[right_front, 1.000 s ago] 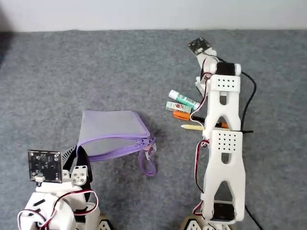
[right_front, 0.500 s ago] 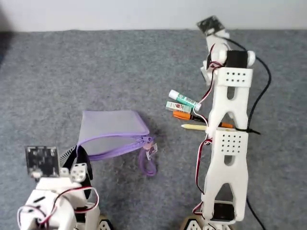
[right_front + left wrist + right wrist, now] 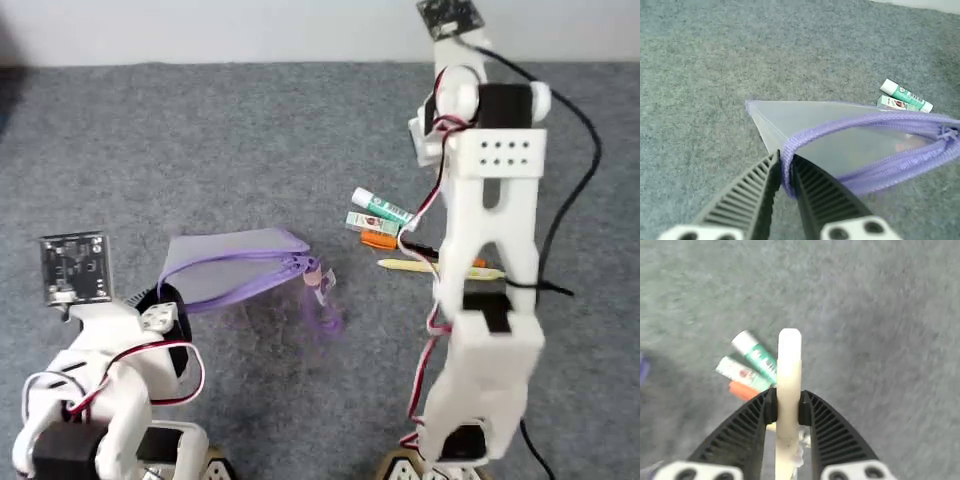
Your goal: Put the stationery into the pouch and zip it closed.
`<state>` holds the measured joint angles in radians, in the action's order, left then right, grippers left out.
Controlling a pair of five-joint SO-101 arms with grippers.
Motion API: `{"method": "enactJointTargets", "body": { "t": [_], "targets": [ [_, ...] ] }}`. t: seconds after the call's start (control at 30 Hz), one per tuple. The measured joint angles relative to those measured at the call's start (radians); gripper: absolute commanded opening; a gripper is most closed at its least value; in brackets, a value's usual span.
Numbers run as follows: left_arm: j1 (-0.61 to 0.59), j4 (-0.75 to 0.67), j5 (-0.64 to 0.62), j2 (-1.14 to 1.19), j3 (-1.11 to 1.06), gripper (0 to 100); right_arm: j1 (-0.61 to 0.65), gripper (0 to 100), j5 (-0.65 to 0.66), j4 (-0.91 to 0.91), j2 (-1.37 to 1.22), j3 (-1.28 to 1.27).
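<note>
The translucent purple pouch [image 3: 235,262] lies left of centre with its zipper mouth raised. My left gripper [image 3: 160,300] is shut on the near-left end of the purple zipper edge [image 3: 805,140], holding that corner up off the mat. The pouch [image 3: 840,135] hangs open toward the stationery. My right gripper [image 3: 422,140] hovers at the far right, shut on a cream-white stick [image 3: 789,360] that stands between its fingers. On the mat lie a white-and-green glue stick [image 3: 383,207], a green box [image 3: 370,224], an orange marker [image 3: 378,240] and a yellow pen [image 3: 405,265].
The grey mat [image 3: 200,140] covers the table. The right arm's white links [image 3: 490,250] pass over the right ends of the marker and pen. The pouch's zipper pull and strap [image 3: 322,290] dangle between pouch and stationery.
The left arm has turned a little and still holds the pouch's zipper edge up, tilting the pouch. The right arm has lifted and swung toward the far edge with the cream stick.
</note>
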<state>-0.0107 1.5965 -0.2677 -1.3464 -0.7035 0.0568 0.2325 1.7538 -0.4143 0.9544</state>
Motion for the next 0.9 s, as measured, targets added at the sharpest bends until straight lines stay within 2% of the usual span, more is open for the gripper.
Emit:
{"method": "enactJointTargets", "body": {
  "t": [0.23,0.47,0.57,0.7,0.9],
  "targets": [
    [0.000,0.049,-0.002,0.005,0.005,1,0.130,0.8,-0.160,0.002,0.394,-0.301],
    [0.000,0.049,-0.002,0.005,0.005,1,0.368,0.8,-0.361,0.002,0.684,-0.370],
    [0.000,0.048,-0.023,0.005,0.005,1,0.477,0.8,-0.443,-0.015,0.753,-0.370],
    [0.003,0.021,-0.038,0.005,0.005,1,0.560,0.8,-0.566,-0.101,0.793,-0.370],
    [0.028,0.018,-0.046,0.005,0.005,1,0.601,0.8,-0.603,-0.190,0.793,-0.370]
  ]
}}
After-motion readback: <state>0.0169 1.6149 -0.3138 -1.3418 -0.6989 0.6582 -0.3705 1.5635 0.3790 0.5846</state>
